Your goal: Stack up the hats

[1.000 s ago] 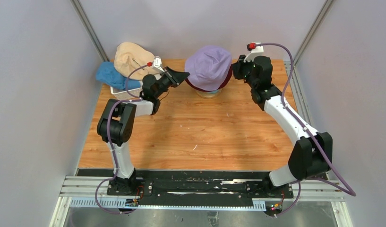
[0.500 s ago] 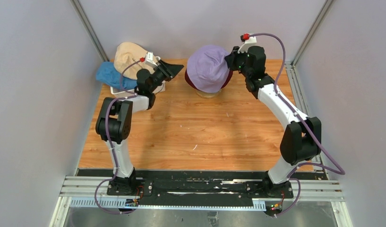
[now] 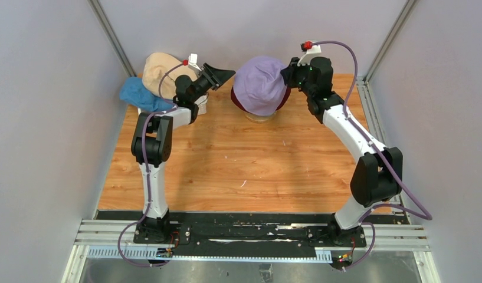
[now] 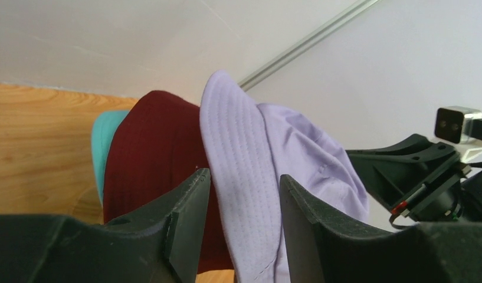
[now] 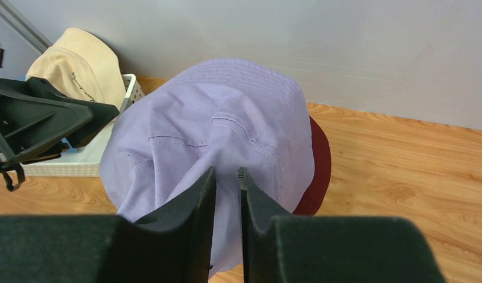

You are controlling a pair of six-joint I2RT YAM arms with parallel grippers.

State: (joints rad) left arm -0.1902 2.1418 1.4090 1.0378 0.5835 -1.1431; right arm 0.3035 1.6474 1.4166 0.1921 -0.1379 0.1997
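A lavender hat [image 3: 261, 82] sits on top of a dark red hat [image 3: 236, 104] on a clear stand [image 3: 259, 117] at the back of the table. In the left wrist view a teal hat [image 4: 102, 141] shows under the dark red one [image 4: 150, 147]. My right gripper [image 3: 289, 75] is slightly open against the lavender hat [image 5: 215, 112] at its right side. My left gripper [image 3: 225, 73] is open just left of the stack, with the lavender brim [image 4: 238, 147] showing between its fingers. A beige hat [image 3: 158, 68] and a blue hat [image 3: 138, 94] lie at the back left.
The beige [image 5: 73, 65] and blue hats rest in a white mesh basket [image 5: 79, 164] at the table's back left corner. Grey walls close in the back and both sides. The wooden tabletop [image 3: 250, 165] stretches in front of the stand.
My left gripper let go of the brim, rose and stayed open beside the stack. My right gripper moved up and in on the lavender hat's right side.
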